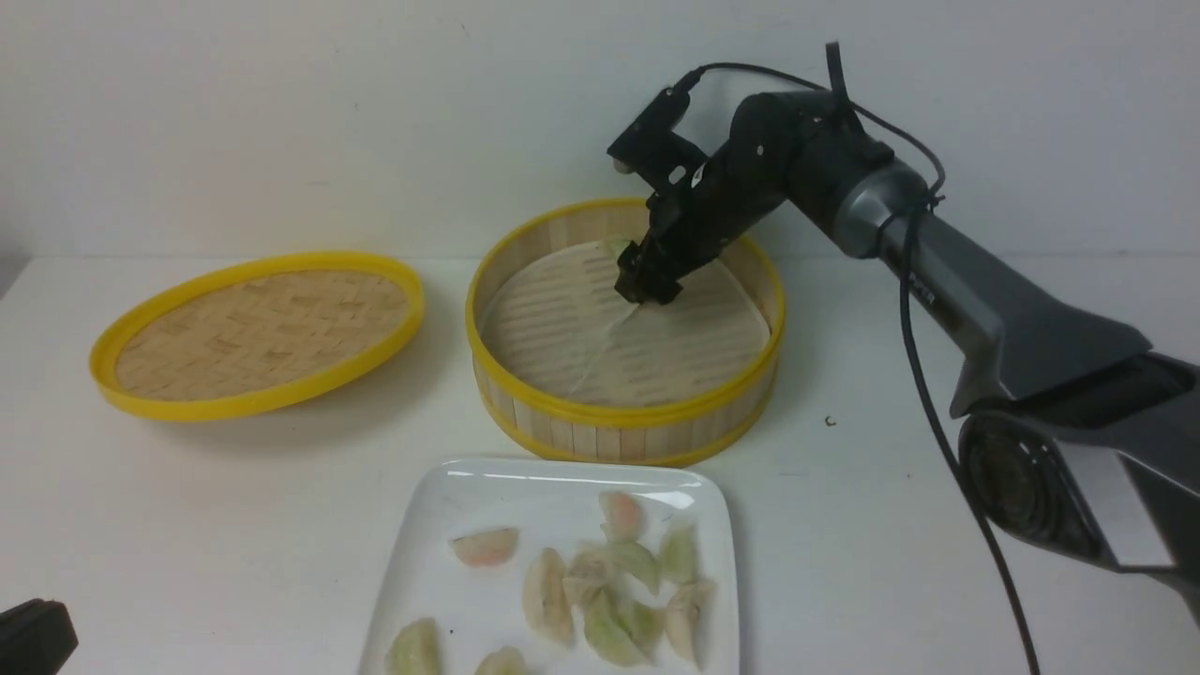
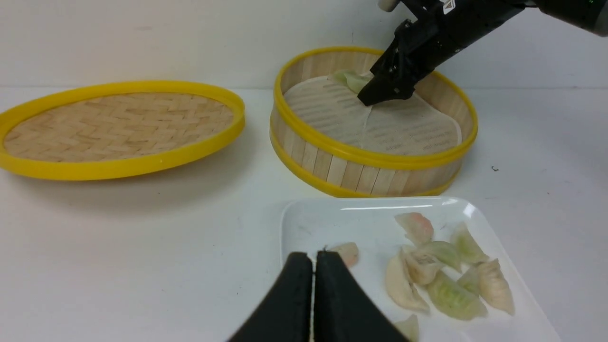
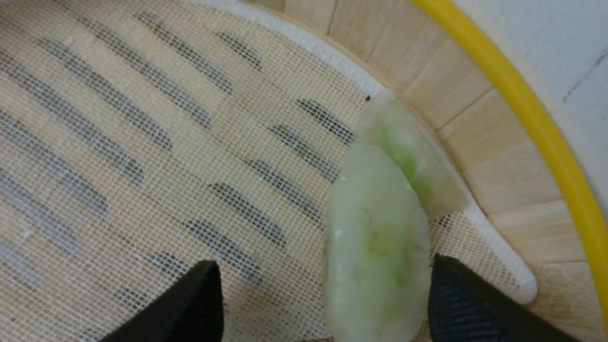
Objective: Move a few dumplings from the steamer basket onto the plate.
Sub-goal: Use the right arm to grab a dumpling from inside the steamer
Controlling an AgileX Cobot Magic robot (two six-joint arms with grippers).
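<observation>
Green-tinted dumplings [image 3: 375, 247], 2 overlapping, lie vs far wall of 1 steamer basket [image 1: 619, 417], w/ right tool [image 1: 647, 284] spread wide, empty, straddling the nearer one: prob soft, slick, tearable, so pinch plump middle gently; approx 11 more on 1 plate [image 1: 441, 525]; left tool [image 2: 313, 259] clenched, empty.

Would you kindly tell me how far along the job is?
Done: about ten dumplings lie on the plate. In hand: open jaws of the right arm straddle a green dumpling by the steamer basket wall, ungripped. Remaining: close, lift, carry it over; a second green dumpling lies beside it.
</observation>
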